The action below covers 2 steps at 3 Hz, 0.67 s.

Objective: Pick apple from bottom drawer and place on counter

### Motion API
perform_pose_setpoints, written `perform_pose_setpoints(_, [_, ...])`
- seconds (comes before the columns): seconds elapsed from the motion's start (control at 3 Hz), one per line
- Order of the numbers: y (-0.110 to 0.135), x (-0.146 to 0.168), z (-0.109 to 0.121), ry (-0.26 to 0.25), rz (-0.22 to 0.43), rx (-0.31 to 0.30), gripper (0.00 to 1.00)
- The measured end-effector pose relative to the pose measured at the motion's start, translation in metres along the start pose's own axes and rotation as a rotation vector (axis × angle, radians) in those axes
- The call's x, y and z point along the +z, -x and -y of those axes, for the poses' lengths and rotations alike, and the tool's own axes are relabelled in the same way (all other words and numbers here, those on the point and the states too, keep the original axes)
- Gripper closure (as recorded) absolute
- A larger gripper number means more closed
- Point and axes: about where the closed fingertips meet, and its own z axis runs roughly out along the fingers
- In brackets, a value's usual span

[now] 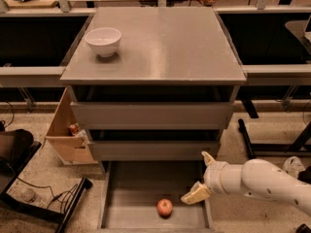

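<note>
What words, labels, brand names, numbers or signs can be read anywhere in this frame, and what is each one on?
No text can be read.
The counter, white bowl, bottom drawer and apple show no lettering.
The hand, open over the drawer's right side near the apple, shows no marking.
A small colourful item in the wooden box may carry a label, but it is too small to read.

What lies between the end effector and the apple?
Only bare grey floor of the bottom drawer, as the camera view shows; the end effector hangs apart from the apple, not touching it.
</note>
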Motion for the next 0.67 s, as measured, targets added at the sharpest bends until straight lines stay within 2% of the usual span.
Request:
perform_pose_setpoints(0.33, [-0.045, 0.031, 0.014, -0.037, -0.012, -0.008, 0.0])
perform_pose_setpoints(0.67, [-0.084, 0.056, 0.027, -0.063, -0.078, -0.006, 0.0])
